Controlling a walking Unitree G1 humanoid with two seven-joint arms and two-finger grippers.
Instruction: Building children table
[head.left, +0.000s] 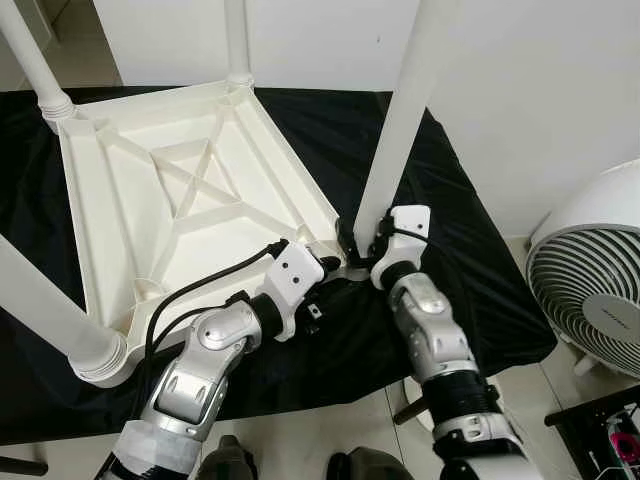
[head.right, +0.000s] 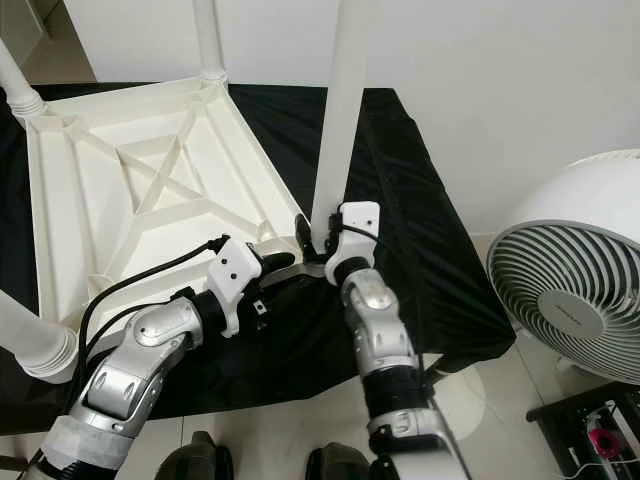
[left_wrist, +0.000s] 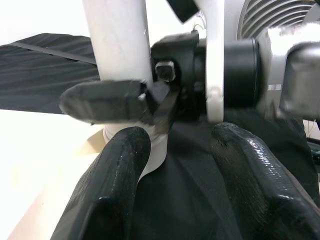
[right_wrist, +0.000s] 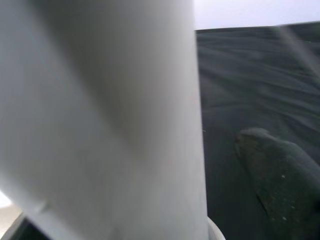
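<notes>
Nearest, at six o'clock, the left gripper (head.left: 325, 268) hangs spread beside the tabletop (head.left: 190, 190) corner, while the right gripper (head.left: 362, 238) is open around the leg (head.left: 405, 110) standing there. Beyond, the overturned tabletop lies on black cloth (head.left: 470, 260) over pale floor (head.left: 330, 430), a fan (head.left: 590, 270) at three o'clock, white wall (head.left: 520, 80) behind.

Table leg (head.left: 405, 110) between both hands

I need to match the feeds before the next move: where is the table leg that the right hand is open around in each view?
Left eye view: table leg, right of centre, rising from the tabletop corner.
Right eye view: leg, centre.
Left wrist view: leg, upper left, the right hand open round it.
Right wrist view: leg, close and blurred.
Shared landmark: the black cloth.
</notes>
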